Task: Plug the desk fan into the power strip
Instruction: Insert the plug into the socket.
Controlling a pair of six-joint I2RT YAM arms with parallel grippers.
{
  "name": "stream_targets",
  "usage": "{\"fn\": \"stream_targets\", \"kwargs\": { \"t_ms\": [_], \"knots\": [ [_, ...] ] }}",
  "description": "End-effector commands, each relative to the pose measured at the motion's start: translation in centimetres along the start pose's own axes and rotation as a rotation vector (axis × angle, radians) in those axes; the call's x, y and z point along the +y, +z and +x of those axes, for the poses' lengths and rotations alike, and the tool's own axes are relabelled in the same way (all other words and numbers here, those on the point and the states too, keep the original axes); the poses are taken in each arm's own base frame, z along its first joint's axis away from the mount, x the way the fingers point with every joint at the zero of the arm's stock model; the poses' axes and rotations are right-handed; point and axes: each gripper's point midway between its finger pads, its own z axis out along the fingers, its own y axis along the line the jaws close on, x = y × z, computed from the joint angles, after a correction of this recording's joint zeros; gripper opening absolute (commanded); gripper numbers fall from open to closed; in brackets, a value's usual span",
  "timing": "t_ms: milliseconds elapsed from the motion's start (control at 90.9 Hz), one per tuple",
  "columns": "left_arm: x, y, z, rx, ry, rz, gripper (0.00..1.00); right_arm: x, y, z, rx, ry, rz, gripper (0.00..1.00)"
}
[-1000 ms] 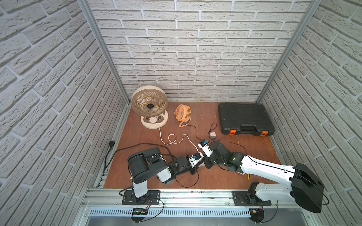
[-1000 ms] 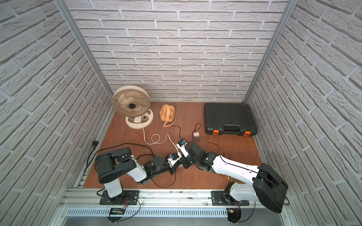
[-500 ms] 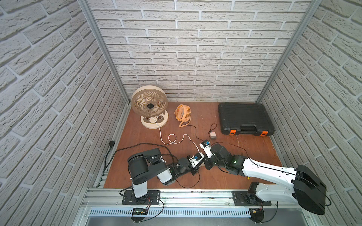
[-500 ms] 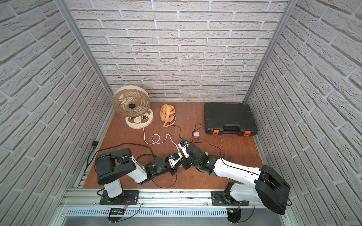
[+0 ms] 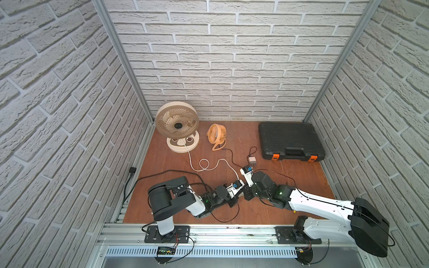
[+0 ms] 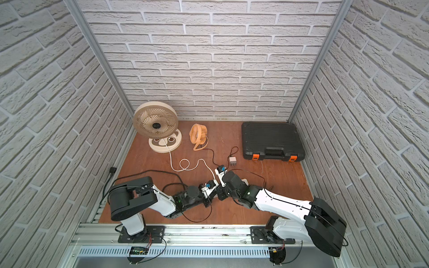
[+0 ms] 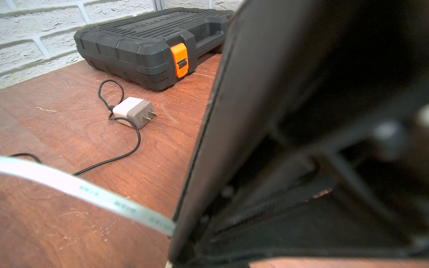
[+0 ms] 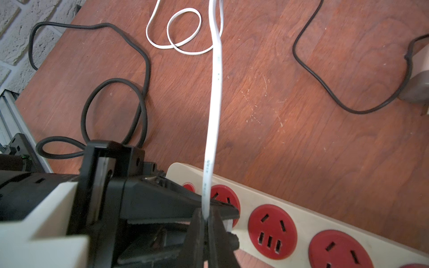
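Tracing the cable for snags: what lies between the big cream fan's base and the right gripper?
The white cord: looped once on the wood in both top views, then up into the right gripper, shut on it, in the right wrist view.

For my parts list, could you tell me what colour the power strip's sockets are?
Red sockets on a cream power strip, clearest in the right wrist view.

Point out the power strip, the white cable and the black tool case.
power strip [image 8: 271, 229]: right wrist view, on a red socket.
white cable [image 8: 216, 102]: right wrist view, midway along the flat cable.
black tool case [image 5: 290, 140]: in a top view, on the ribbed lid.
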Motion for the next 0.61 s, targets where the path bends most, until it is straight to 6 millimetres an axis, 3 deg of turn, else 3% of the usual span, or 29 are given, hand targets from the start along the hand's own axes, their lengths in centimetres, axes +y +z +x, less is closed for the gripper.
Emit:
{"fn": "stream_targets", "kwargs": {
  "t_ms": [0,594],
  "knots": [
    [0.6,-4.4,17.7,0.676,0.098,-0.026,0.00,-0.9,0.3,8.1,0.290,-0.024,0.002,0.03],
    [-0.2,-5.0,18.8,0.759,0.091,-0.012,0.00,-0.7,0.4,8.6,0.306,0.014,-0.009,0.03]
  ]
}}
